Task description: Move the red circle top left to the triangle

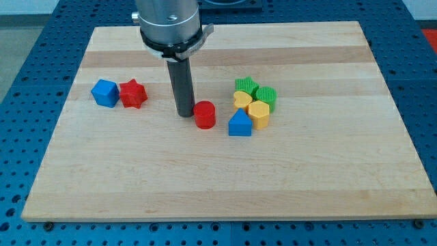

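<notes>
Near the frame's centre, the red circle [204, 115] is being touched on its left side by my tip [184, 113], a bare rod holding nothing, while the blue triangle [240, 124] is lying just to the circle's lower right.

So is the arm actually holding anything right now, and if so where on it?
Nothing is held. My tip is a bare rod end resting on the wooden board, just left of the red cylinder block.
</notes>
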Tool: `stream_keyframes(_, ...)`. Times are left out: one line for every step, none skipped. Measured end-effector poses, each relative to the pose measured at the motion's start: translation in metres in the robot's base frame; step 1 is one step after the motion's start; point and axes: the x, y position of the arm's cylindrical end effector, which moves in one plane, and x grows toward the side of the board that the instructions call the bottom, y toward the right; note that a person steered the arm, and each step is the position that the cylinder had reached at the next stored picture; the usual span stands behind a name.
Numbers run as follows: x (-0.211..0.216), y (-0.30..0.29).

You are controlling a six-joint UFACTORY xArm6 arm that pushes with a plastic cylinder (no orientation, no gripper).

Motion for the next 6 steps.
stream_keyframes(0.0,-0.002)
stream_keyframes(0.0,-0.003)
stream_keyframes(0.006,-0.003)
stream_keyframes(0.014,-0.003)
stream_keyframes(0.014,0.0)
stream_keyframes(0.014,0.013)
